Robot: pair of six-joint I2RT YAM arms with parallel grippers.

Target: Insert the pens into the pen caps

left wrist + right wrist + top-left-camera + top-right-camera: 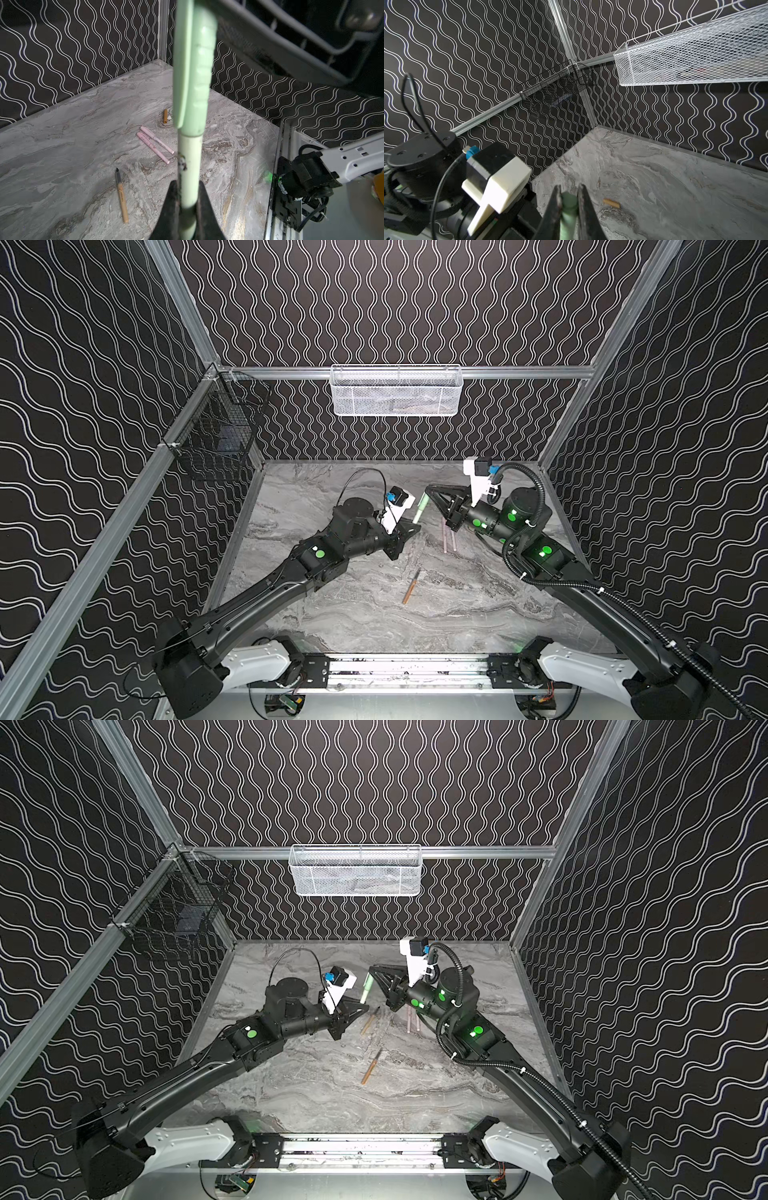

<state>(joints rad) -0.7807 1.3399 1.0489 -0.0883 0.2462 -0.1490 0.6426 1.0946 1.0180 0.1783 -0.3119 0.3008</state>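
A pale green pen (190, 166) hangs above the table between both arms. My left gripper (188, 182) is shut on its barrel. The pen's far end sits inside the green pen cap (195, 72), and my right gripper (569, 187) is shut on that cap (569, 199). Both top views show the pair (420, 508) (365, 990) tilted, with the left gripper (415, 524) below and the right gripper (428, 489) above. Two capped pink pens (154, 143) (446, 537) lie side by side. An uncapped tan pen (411, 587) (371, 1067) lies mid-table. Another tan pen (368, 1024) lies by the left gripper. A tan cap (611, 203) (165, 116) lies alone.
A white mesh basket (395, 391) hangs on the back wall and a black wire basket (216, 435) on the left wall. Patterned walls close in the marble table (353, 622) on three sides. A metal rail (407, 668) runs along the front edge.
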